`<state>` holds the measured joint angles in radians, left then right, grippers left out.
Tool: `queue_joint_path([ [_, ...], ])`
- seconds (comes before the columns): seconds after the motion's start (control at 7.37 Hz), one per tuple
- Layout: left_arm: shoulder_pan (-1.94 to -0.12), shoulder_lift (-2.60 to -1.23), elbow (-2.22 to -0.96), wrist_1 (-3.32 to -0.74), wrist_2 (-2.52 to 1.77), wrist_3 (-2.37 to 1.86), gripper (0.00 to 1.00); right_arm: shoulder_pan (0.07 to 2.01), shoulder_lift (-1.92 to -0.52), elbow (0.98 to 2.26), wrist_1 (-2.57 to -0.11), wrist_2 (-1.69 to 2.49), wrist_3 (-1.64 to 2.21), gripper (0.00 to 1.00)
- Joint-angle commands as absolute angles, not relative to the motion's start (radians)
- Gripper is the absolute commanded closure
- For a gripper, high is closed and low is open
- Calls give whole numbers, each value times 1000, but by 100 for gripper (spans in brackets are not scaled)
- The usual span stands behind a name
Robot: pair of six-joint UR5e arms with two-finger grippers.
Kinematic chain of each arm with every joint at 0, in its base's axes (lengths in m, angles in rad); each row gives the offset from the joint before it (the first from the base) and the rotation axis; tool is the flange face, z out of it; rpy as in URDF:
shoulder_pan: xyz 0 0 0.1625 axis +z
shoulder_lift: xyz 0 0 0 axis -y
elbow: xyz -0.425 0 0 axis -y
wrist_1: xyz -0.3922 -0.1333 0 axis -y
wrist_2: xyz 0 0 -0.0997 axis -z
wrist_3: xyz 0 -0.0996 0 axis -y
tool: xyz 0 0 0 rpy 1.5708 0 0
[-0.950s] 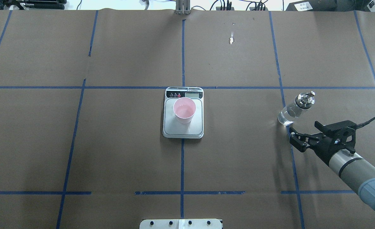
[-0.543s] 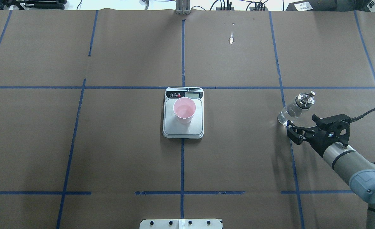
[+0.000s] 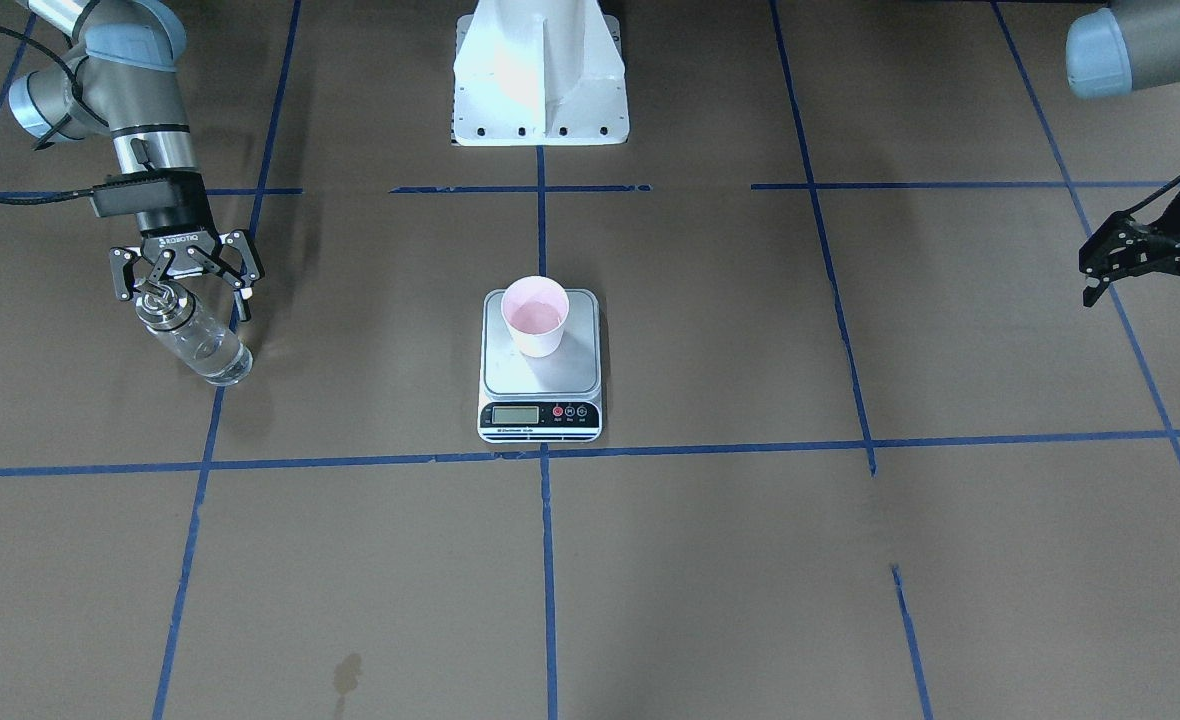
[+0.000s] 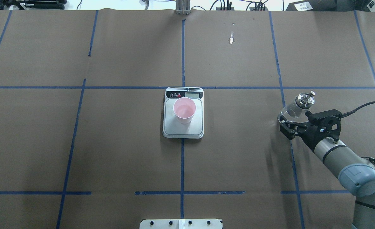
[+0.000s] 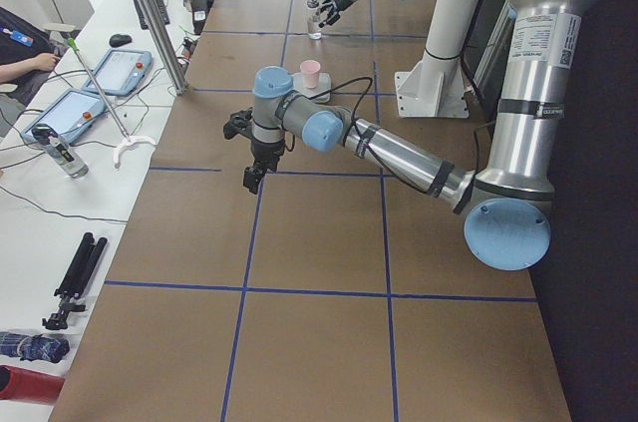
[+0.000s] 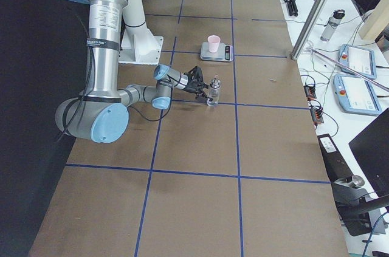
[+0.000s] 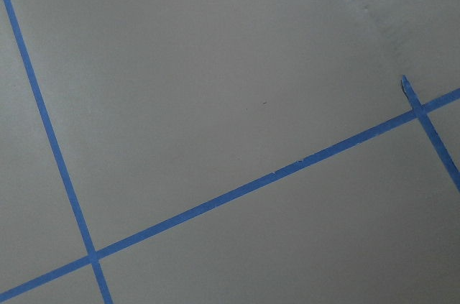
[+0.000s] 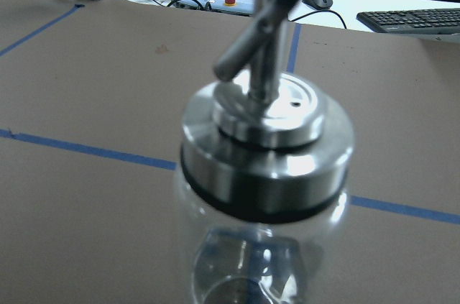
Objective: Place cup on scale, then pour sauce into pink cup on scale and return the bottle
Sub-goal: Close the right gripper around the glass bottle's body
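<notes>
Front-facing view: the black two-fingered right hand (image 3: 187, 290) hangs at the picture's left. Its fingers are spread to either side of the bottle (image 3: 195, 345), near its silver top; whether they touch it cannot be told. The bottle is a clear glass cylinder standing on the brown paper counter (image 3: 750, 560), on a line of blue tape (image 3: 700, 448). Mid-counter, well apart from it, the pale pink tapered cup (image 3: 535, 318) stands upright on the scale (image 3: 550, 378). The scale is a flat silver-grey plate with a black strip and a small display. The left hand (image 3: 1142, 290) hovers at the right edge, fingers apart, holding nothing. A white robot base (image 3: 540, 80) sits at the top.

Overhead view: half a second ago the right hand (image 4: 286, 126) was just short of the bottle (image 4: 291, 111). It has since moved forward, and its spread fingers now flank the bottle. The bottle, cup (image 4: 184, 110) and scale (image 4: 197, 128) lie where they were.

Left side view: the near arm's left hand (image 5: 251, 168) hangs over bare paper. Far off, the other arm reaches the bottle (image 5: 315, 23).

Right side view: the near arm stretches low across the counter to the bottle (image 6: 213, 93). The cup sits on the scale beyond it.

Left wrist view: only matte brown paper crossed by blue tape.

Right wrist view: the bottle's shiny metal collar (image 8: 266, 157) fills the frame, close and slightly blurred. A thin angled spout (image 8: 251, 42) rises from it. A black keyboard (image 8: 410, 20) lies on a white desk behind.
</notes>
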<state>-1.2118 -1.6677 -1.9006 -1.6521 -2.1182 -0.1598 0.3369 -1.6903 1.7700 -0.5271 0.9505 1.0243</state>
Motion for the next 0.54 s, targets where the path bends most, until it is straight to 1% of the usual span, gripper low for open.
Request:
queue_joint_path([
  [0.0,-1212,-1667,-1901,-1652,-2118,-161,0,350,-1674,1759,-528,953,1016,0],
  [0.41,-1212,-1669,-1901,-1651,-2120,-161,0,370,-1674,1758,-529,957,999,0],
])
